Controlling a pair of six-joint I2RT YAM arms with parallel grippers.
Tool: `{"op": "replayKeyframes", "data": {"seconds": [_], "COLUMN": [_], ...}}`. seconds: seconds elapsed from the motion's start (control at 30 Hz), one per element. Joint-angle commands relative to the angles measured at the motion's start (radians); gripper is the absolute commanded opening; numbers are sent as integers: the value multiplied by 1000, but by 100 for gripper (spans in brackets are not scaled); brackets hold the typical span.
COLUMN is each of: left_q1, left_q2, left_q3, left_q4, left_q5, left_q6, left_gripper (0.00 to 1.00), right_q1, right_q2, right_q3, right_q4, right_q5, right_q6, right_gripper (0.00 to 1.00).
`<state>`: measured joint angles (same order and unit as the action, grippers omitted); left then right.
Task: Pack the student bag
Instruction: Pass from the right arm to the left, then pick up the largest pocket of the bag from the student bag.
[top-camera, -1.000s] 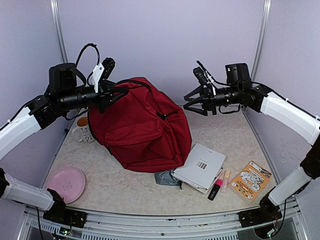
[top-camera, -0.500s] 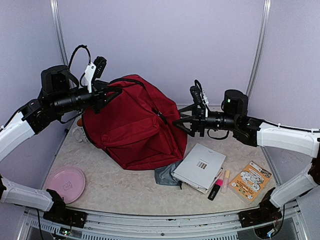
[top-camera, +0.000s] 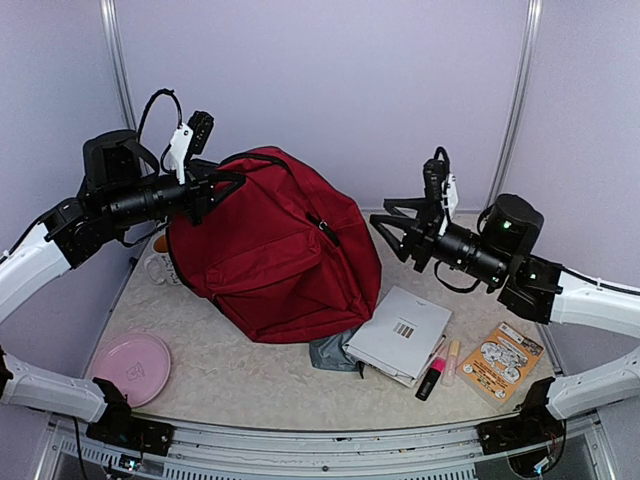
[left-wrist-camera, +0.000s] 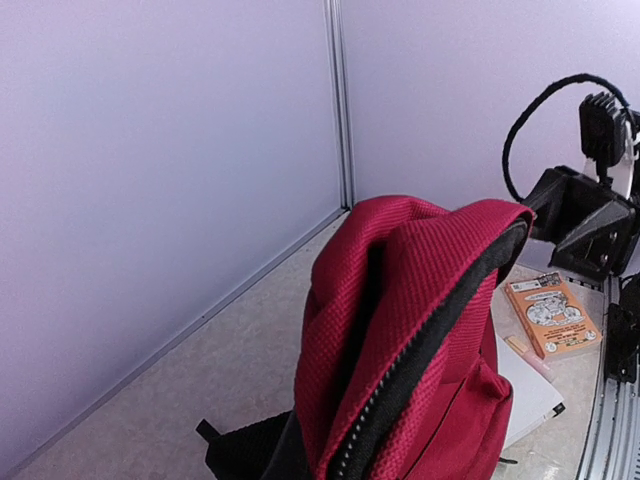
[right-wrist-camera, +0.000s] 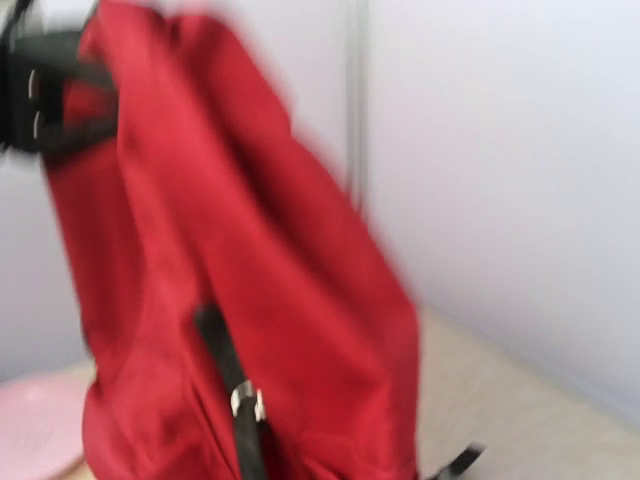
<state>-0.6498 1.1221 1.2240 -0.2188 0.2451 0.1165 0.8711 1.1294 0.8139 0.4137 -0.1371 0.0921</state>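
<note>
From above, the left end effector (top-camera: 213, 186) stays pinched on the top of the student bag (top-camera: 275, 250), holding it upright on the table (top-camera: 250, 382). The right end effector (top-camera: 392, 230), spread and empty, has backed off the bag's side — no second hold yet.

Left wrist: the zipper (left-wrist-camera: 435, 325) looks barely parted.

Right wrist: motion blur — the bag sits ahead, untouched.

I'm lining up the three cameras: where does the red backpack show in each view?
Top external: student bag left of centre, its top held up by the left gripper.
Left wrist: lower centre to right, close up.
Right wrist: blurred, left and centre.
Shared landmark: orange booklet, in top external and left wrist only.
</note>
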Motion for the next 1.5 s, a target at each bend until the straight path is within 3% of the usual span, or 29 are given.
{"op": "replayKeyframes", "data": {"seconds": [0.0, 0.1, 0.4, 0.77, 0.97, 1.47], "left_q1": [-5, -10, -28, -37, -39, -45], "left_q2": [3, 7, 9, 16, 23, 30], "left_q3": [36, 38, 43, 43, 44, 49], "left_q4": [90, 94, 96, 108, 109, 111], "left_q5": [-14, -14, -20, 3, 6, 18], "left_q6": [3, 2, -3, 12, 18, 18], "left_gripper": [0, 0, 0, 0, 0, 0], "right_q1": [-9, 5, 73, 50, -19, -25], "right_q2": [-85, -45, 227, 283, 264, 351], "right_q3": [35, 91, 261, 303, 343, 413], "right_q4": [-23, -105, -245, -318, -384, -454], "right_q5": [-80, -180, 2, 103, -73, -97], "right_q6": [-37, -26, -48, -49, -69, -140], "right_gripper": [49, 37, 24, 25, 25, 29]}}
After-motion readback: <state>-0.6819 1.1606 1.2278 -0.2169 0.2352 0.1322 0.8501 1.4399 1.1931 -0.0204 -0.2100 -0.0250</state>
